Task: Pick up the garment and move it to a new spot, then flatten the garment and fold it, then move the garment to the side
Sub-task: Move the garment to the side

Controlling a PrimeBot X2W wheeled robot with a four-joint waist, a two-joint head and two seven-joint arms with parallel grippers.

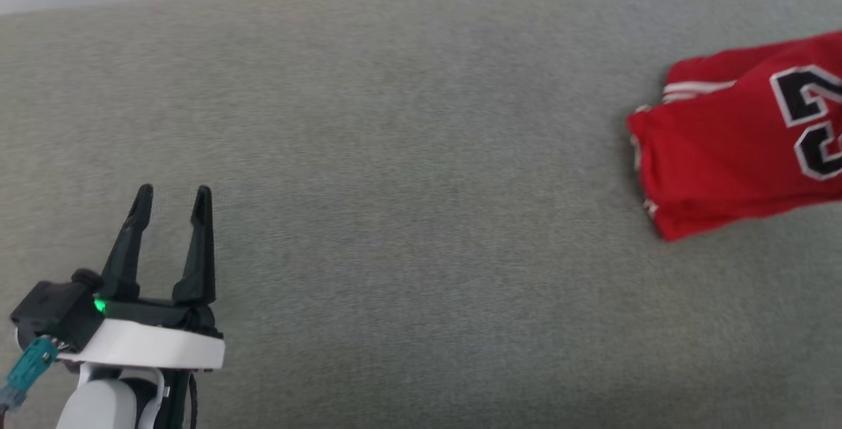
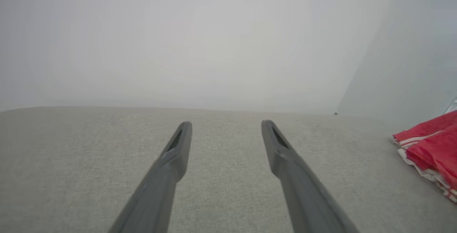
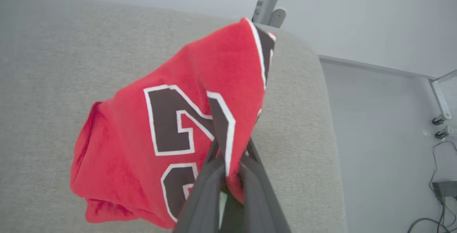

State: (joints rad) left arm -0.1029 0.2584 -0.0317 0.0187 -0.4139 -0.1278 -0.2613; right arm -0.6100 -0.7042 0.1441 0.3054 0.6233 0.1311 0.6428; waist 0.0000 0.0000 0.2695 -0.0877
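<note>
Left gripper (image 1: 174, 189) sits at the near left, low over the grey upholstered surface (image 1: 408, 172). Both dark fingers are spread wide with nothing between them. Well apart from it, at the right, is the garment (image 1: 723, 152): a red jersey folded into a compact bundle of layers. Black white-outlined numerals face up, and white striped edging shows along its left edge. Right gripper (image 3: 232, 150) is clenched on a fold of the garment and holds that fold up in a peak; the remainder appears to rest on the surface, close to its right edge. Beyond that edge is pale floor (image 3: 375, 136) with cables (image 3: 441, 190).
</note>
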